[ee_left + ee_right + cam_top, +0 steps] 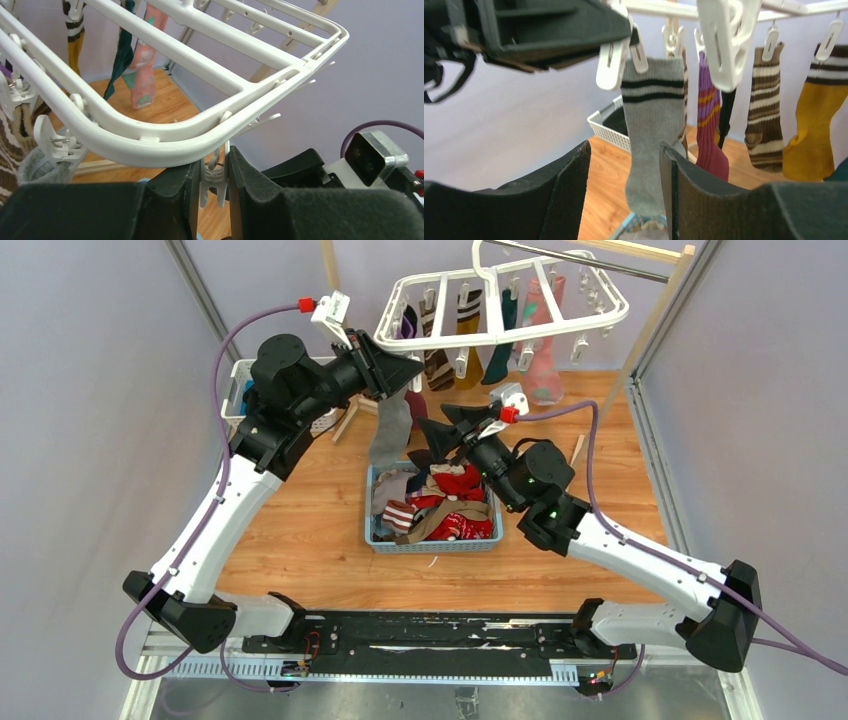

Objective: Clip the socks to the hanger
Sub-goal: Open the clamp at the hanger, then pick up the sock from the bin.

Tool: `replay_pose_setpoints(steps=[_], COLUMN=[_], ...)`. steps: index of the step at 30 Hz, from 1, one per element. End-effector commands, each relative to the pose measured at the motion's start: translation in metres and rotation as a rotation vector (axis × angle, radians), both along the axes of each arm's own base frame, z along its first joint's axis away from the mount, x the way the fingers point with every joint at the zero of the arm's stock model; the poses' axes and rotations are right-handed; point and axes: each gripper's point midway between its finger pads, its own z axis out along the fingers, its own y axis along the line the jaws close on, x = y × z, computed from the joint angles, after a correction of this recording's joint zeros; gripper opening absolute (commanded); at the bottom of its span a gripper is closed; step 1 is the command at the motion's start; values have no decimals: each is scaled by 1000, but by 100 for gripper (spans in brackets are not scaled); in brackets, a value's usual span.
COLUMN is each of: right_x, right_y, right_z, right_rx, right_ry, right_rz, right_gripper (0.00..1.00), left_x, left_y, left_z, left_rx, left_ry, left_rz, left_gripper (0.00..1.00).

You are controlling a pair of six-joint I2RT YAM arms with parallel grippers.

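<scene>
A wooden tabletop (300,540) is carrying a blue basket (435,546) at its centre and a white lattice basket (237,380) near its far left corner, well apart. A wooden rack (658,315) is standing at the far edge, its post slanting up to the right and its metal rail (610,265) running across the top. Pale lilac walls (90,420) are enclosing the table on three sides.

The wooden counter (300,540) carries a blue basket (435,544) at its middle, heaped with socks (455,485). A white lattice basket (235,390) sits at the far left corner, and the wooden rack's foot (347,424) stands just beside it.
</scene>
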Motion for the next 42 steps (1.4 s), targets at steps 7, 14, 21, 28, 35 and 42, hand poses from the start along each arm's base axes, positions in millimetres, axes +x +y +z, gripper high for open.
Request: replay_pose_setpoints(steps=[7, 14, 21, 28, 35, 42], right_x=[11, 17, 18, 3, -29, -68], right_y=[9, 22, 28, 10, 1, 37], right_z=[54, 62, 64, -14, -152, -225], right_rx=[172, 170, 146, -75, -403, -357], right_ry=[-121, -142, -146, -3, 282, 526], right_rz=[-32, -24, -12, 2, 126, 378], right_gripper=[52, 52, 51, 65, 66, 55], left_x=[1, 2, 2, 3, 3, 3], left_y=[8, 9, 10, 18, 29, 33], left_z=[1, 0, 3, 1, -6, -6], left_rx=[-23, -21, -21, 28, 85, 111], left_ry=[42, 43, 39, 22, 16, -9], left_rz=[58, 64, 70, 106, 138, 150], left_gripper=[0, 0, 0, 0, 0, 0])
